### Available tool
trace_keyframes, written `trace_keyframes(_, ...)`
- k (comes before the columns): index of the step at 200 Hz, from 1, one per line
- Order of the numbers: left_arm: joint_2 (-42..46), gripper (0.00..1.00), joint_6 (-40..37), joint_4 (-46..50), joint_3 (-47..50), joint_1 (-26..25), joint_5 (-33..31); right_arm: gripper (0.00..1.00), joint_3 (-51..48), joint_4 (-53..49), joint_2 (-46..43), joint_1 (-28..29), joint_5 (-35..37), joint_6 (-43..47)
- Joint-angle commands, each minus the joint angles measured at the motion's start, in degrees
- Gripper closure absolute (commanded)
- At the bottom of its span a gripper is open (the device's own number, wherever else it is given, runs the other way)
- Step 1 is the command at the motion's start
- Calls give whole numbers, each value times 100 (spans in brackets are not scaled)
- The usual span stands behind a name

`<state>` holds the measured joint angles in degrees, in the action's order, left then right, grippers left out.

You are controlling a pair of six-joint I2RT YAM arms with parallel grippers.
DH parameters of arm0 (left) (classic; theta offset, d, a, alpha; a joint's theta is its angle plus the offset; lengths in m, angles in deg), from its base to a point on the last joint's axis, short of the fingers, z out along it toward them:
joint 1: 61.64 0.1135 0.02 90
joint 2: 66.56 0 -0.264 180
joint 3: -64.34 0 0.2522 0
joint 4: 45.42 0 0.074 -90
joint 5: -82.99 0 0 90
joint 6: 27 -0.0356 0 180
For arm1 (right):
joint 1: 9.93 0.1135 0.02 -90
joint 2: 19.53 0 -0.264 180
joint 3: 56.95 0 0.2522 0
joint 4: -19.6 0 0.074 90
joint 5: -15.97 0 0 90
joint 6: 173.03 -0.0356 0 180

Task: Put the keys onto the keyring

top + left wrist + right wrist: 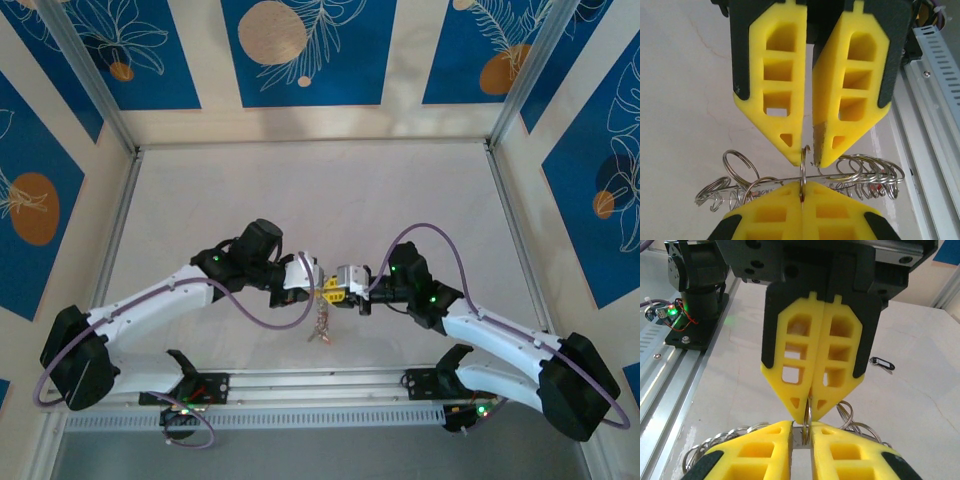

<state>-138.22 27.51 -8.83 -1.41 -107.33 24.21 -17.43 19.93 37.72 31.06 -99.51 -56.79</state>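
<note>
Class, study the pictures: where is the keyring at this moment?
In the top view, the keyring hangs over the front centre of the table, pinched by the left gripper, whose tips meet the right gripper's just above it.

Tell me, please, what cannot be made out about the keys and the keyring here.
- Top view: the keyring hangs too small to pick out keys.
- Left wrist view: the left gripper covers the keyring's lower part.
- Right wrist view: whether the right gripper pinches the keyring yet; the bottom edge crops it.
</note>
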Motion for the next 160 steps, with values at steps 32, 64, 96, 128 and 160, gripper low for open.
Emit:
trace_keyframes(32,168,100,-231,145,-275,-80,-200,90,173,61,234,145,-85,71)
trace_keyframes(64,269,93,-192,166,-294,-78,-26,100,65,491,300,162,-153,-258)
trace_keyframes(96,509,75,-243,196,-230,-69,76,100,-470,1930,157,138,-230,-1025)
trace_keyframes(128,592,74,-323,164,-145,-54,-111,100,-863,3127,63,30,-227,-1624)
trace_keyframes(160,634,68,-304,64,-86,-34,-184,100,-1001,3587,-52,-112,-348,-1938)
